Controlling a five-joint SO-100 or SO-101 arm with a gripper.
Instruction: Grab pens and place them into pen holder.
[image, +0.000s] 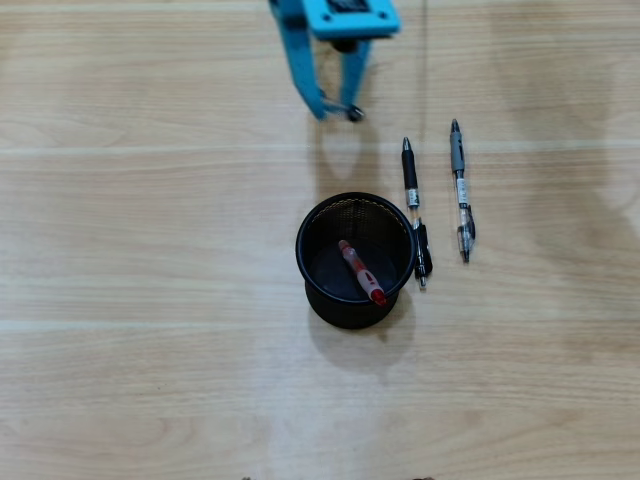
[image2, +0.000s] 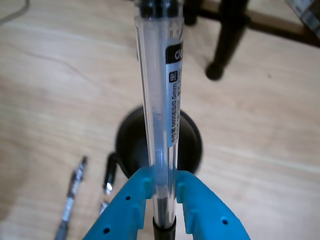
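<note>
Jaws clamp one clear pen; one red pen in holder, two beside.

The clear pen bears a mostly white label; print reads "6600ES/0.5mm".

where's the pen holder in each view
Overhead view: the pen holder stands just below centre, a red pen inside it.
Wrist view: the pen holder is at centre, partly hidden behind the clear pen clamped in the tool.
Shared landmark: the black pen lying right beside the holder.
</note>
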